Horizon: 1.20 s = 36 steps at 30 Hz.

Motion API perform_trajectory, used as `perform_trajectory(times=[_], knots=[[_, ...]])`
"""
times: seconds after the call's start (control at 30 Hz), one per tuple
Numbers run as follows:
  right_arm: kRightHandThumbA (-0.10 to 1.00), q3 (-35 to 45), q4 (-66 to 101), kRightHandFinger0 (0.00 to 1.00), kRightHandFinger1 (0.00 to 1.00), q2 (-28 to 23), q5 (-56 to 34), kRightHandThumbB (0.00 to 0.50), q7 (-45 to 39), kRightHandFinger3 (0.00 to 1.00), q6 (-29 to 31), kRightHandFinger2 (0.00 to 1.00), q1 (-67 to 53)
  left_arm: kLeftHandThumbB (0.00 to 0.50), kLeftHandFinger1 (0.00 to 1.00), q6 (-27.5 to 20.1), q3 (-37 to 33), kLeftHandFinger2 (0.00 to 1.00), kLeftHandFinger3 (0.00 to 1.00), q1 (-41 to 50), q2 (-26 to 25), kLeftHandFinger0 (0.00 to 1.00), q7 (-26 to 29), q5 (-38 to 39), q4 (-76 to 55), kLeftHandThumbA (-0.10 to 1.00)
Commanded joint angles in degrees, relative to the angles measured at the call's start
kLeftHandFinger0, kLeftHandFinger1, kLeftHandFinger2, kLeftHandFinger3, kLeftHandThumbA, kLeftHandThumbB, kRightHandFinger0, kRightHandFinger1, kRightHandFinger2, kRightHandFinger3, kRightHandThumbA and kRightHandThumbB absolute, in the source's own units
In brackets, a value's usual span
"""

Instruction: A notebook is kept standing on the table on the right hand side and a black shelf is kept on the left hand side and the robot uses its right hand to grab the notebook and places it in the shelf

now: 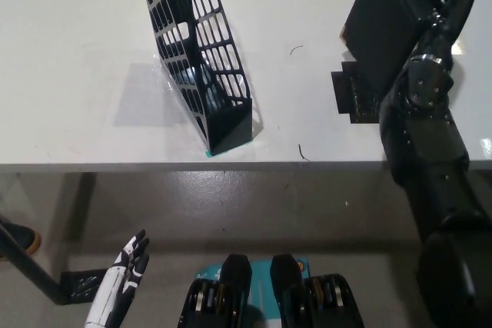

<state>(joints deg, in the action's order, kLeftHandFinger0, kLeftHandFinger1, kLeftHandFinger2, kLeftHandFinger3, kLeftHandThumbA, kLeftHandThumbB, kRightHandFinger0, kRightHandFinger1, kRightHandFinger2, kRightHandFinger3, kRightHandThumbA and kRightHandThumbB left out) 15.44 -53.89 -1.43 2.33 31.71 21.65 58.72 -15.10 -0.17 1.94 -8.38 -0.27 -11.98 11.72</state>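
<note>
Lower left of the frame, the white left robot hand (127, 266) hangs below the counter edge with its fingers spread apart, holding nothing, out over the grey floor (254, 205). Just left of it there's a dark shoe (19, 237) poking in at the frame edge, and a black bar running diagonally next to it.

Moving right, the white counter (69, 59) fills the top half. The black mesh shelf (198, 51) stands on it in the upper middle-left, tilted, its closed end close to the counter's front edge. It looks empty as far as I can see through the grid.

Upper right is where the action is. The black right robot hand (430, 5) is wrapped around the notebook (380, 24), which is black too and tilted, its top corner running out of the frame. Pretty hard to separate hand from cover since it's all black on black. Below the notebook a flat dark patch (352, 97) lies on the counter; can't tell whether it's a stand or a shadow. The notebook is well apart from the shelf.
</note>
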Motion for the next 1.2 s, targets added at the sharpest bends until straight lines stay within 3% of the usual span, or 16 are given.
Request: perform_trajectory(times=[0.0,0.1,0.17,0.3,0.57,0.63,0.77,1.17], knots=[[-0.1,-4.9,24.8,0.0,0.0,1.8,6.8,0.077,0.4,0.43,-2.2,0.27,2.0,0.166,1.0,-2.5,-0.4,1.0,1.0,0.0,-1.0,1.0,0.7,-0.7,-1.1,1.0],[-0.1,-6.7,32.5,0.0,0.0,2.4,8.3,0.07,-1.1,0.44,-2.7,0.3,1.4,0.154,1.0,-2.4,-0.4,1.0,1.0,0.2,-1.0,1.0,0.6,-0.7,-1.2,1.0],[-0.1,-8.2,38.3,0.0,0.04,3.1,11.0,0.096,-1.5,0.55,-4.3,0.41,1.3,0.151,1.0,-2.4,-0.3,1.0,1.0,0.1,-1.0,1.0,0.7,-0.7,-1.2,1.0],[-0.1,-10.6,46.3,0.0,0.13,4.7,13.3,0.083,-3.1,0.65,-7.2,0.51,1.5,0.153,1.0,-2.4,-0.4,1.0,1.0,0.0,-1.1,1.0,0.5,-0.8,-1.2,1.0],[-0.1,-14.9,48.0,0.0,0.11,6.9,19.3,0.089,-2.3,0.68,-10.1,0.54,5.0,0.151,1.0,-2.6,-0.6,1.0,1.0,-0.1,-1.3,1.0,0.3,-0.8,-1.1,1.0],[-0.1,-16.0,46.6,0.0,0.14,7.8,19.5,0.101,-1.6,0.71,-10.1,0.6,6.5,0.142,1.0,-2.3,-0.6,1.0,1.0,-0.1,-1.2,1.0,0.1,-0.6,-1.3,1.0],[-0.1,-17.7,43.5,0.0,0.1,8.9,21.0,0.102,-0.1,0.7,-11.5,0.54,9.6,0.154,1.0,-2.4,-0.6,1.0,1.0,-0.2,-1.3,1.0,0.6,-1.4,-1.3,1.0],[-0.1,-18.3,35.1,0.0,0.04,11.5,21.4,0.118,3.4,0.7,-11.0,0.5,13.4,0.16,1.0,-2.7,-1.1,1.0,1.0,0.2,-1.7,1.0,0.3,-1.3,-1.1,1.0]])
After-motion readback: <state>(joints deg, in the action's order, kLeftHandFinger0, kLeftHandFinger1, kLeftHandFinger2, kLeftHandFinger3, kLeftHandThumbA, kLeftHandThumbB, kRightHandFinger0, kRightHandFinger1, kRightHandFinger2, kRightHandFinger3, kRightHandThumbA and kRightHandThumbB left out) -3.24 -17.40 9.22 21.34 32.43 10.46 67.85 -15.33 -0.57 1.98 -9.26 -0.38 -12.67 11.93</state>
